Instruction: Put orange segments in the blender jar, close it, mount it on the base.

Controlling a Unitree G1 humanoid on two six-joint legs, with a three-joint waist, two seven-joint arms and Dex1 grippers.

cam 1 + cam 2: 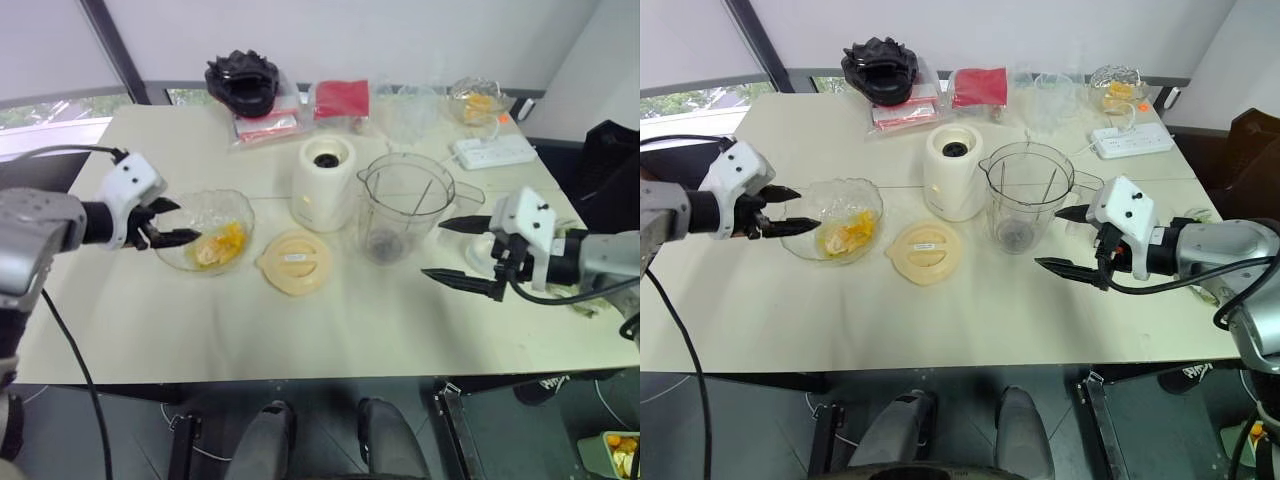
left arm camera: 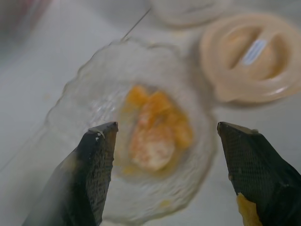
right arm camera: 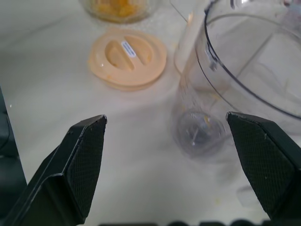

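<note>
— So, where do our left jaws stand?
— Spread wide, holding nothing, at the rim of the glass bowl point(image 1: 190, 210); the orange segments point(image 1: 221, 245) lie in it just ahead of them.
— And our right jaws?
— We see them gaping too, empty, well above the worktop point(image 1: 330, 330). The blender jar point(image 1: 400, 215) stands upright just ahead of them, uncapped; its lid point(image 1: 294, 262) lies flat beyond, between both pairs of jaws. The base point(image 1: 325, 185) sits just beside the jar, on its side away from the right jaws.
</note>
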